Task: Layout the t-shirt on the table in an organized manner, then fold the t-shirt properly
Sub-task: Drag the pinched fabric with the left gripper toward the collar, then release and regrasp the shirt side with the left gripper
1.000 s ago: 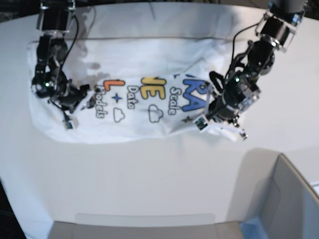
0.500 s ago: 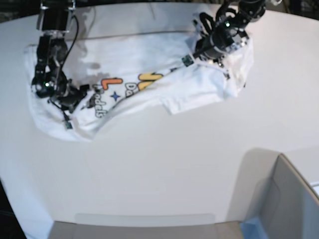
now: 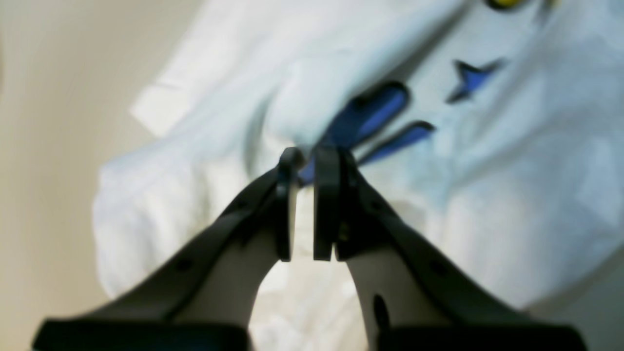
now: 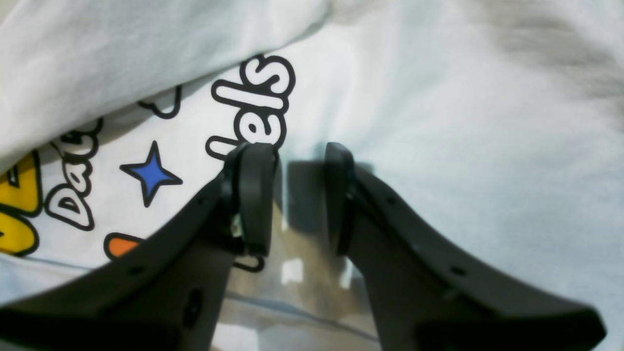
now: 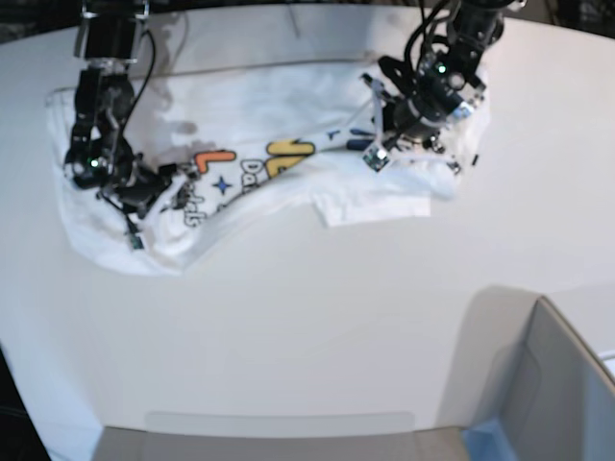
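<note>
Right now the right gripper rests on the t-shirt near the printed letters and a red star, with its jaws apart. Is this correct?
Not quite. The star beside the right gripper is blue, not red; the right wrist view shows it clearly. The rest holds: the gripper rests on the t-shirt near the printed letters, with its jaws apart.

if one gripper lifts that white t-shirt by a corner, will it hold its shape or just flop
Likely flop: the t-shirt already lies in soft folds and wrinkles, one side doubled over the print. Probably light, since the cloth bunches readily. It may slide on the smooth table, dragging the rest along.
</note>
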`<state>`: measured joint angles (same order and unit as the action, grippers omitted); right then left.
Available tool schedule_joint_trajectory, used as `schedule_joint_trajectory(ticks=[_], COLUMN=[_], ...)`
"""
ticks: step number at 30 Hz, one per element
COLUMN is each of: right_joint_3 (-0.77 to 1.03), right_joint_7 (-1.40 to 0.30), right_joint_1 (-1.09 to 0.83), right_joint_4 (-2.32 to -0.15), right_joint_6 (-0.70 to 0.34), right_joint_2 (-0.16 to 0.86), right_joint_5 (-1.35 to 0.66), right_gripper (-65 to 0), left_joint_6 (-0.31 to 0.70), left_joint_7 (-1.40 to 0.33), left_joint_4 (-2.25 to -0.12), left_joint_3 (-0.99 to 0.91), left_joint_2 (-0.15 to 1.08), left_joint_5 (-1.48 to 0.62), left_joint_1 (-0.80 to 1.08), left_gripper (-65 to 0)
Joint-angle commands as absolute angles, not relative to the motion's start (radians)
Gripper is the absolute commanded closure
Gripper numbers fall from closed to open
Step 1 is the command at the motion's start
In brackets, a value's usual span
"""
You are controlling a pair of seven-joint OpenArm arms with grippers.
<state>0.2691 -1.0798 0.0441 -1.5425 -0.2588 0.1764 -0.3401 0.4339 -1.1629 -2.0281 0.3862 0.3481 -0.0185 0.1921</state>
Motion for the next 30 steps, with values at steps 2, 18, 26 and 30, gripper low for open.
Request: schedule_joint_trajectory(ticks=[2,18,26,30], right_joint_3=[0.271,0.274,0.272,0.272], right_joint_7=[-1.075,-1.075,-1.075,-1.075], right_joint_1=[0.061,0.091,0.091,0.090], right_joint_4=[-1.547,-1.457,-1.457,-1.457], right_joint_6=[-0.262,-0.262,-0.262,-0.262], right_joint_2=[0.183,0.185,0.185,0.186], right_joint_5=[-0.346,-0.344,-0.344,-0.344], right_gripper=[-18.7,-18.7,-18.7,-18.7], left_joint_6=[0.430,0.430,0.429,0.432], left_joint_7=[-1.153,-1.153,-1.153,-1.153], left_joint_4=[-2.048,-2.052,-2.052,-2.051], left_joint_3=[0.384,0.282,-0.077,-0.110], left_joint_2=[0.355,0.364,0.260,0.260], left_joint_5=[-0.013,-0.013,-0.013,-0.016], left_joint_1=[0.188,0.268,0.174,0.110], left_gripper=[-8.8,-8.9,-8.9,-9.1])
